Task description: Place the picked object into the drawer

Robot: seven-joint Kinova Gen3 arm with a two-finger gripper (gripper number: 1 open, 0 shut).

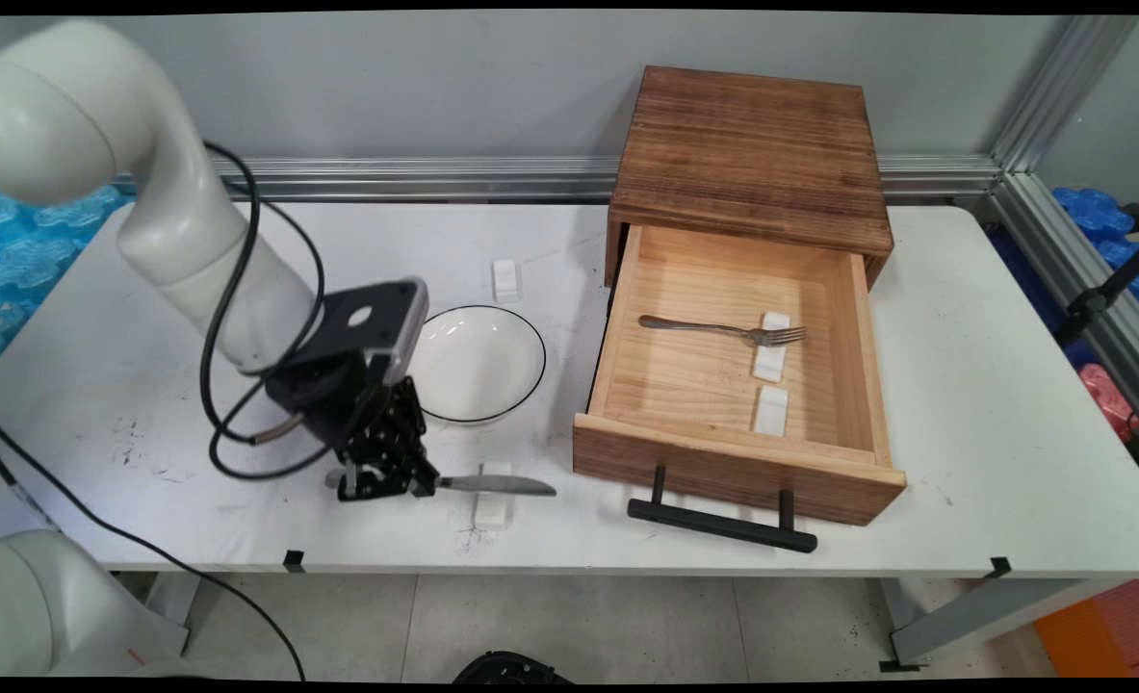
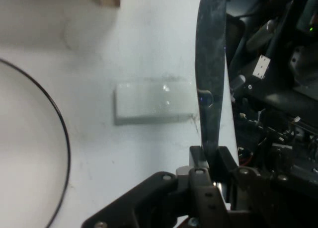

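Observation:
My gripper (image 1: 388,480) is raised above the table near its front edge, shut on the handle end of a metal knife (image 1: 498,486). The blade points right and is held above a small white block (image 1: 492,508). In the hand view the knife (image 2: 210,79) rises straight up from between the fingers (image 2: 198,156), passing the right end of the white block (image 2: 153,103). Just behind the gripper stands a white bowl with a black rim (image 1: 478,364); its rim (image 2: 63,133) curves along the hand view's left side.
A wooden box (image 1: 752,154) stands at the back right with its drawer (image 1: 737,462) pulled open. Inside lie a fork (image 1: 723,330) and two white blocks (image 1: 771,358) (image 1: 771,411). Another white block (image 1: 505,280) sits behind the bowl.

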